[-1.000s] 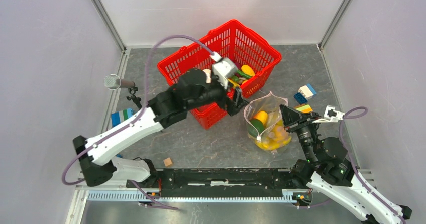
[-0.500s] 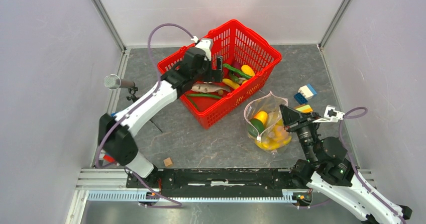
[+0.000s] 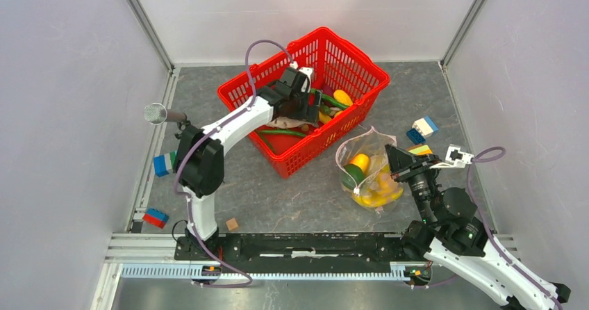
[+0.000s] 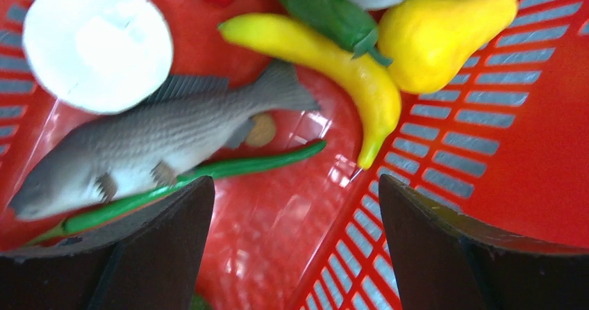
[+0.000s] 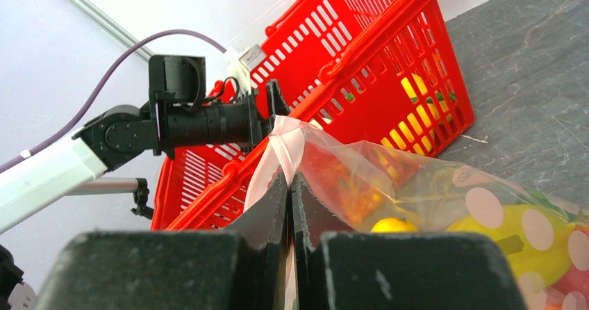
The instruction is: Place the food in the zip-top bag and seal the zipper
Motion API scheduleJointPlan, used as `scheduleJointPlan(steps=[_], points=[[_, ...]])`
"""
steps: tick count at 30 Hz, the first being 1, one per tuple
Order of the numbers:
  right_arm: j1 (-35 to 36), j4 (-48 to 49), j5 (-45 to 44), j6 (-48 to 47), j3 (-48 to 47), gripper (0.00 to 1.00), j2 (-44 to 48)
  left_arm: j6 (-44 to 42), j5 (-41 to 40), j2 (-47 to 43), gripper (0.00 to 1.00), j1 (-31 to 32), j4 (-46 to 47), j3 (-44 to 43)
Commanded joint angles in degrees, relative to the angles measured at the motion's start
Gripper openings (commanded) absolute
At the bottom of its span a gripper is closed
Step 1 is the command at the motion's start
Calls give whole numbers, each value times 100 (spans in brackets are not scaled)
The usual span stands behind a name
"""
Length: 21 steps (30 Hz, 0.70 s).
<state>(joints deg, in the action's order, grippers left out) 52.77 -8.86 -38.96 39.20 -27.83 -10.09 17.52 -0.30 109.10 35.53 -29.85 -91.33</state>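
left hand (image 4: 295, 181) above toy fish (image 4: 139, 140)

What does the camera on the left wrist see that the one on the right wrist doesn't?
Only the left wrist view: a grey toy fish, a yellow pear, a long green bean and a white round piece, close up, framed by the open left claw. Only the right wrist view: the dotted zip-top bag, its mouth edge pinched in the shut right claw, plus the left arm and grey floor. Both: the red basket.
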Motion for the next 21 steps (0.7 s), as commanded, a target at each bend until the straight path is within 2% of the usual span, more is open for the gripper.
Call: scheduleJointPlan(steps=[1,8,13,21], points=[[22,138,-84,-12,-177,7,-223,12,388,508,93,199,-17,-812],[20,148,-67,-35,-232,7,-278,652,492,1278,92,358,109,-1291],[22,133,-98,-36,-231,7,-232,1091,408,1597,87,410,348,-1141],[22,113,-78,-56,-267,7,-294,1302,149,1828,80,561,541,-908]])
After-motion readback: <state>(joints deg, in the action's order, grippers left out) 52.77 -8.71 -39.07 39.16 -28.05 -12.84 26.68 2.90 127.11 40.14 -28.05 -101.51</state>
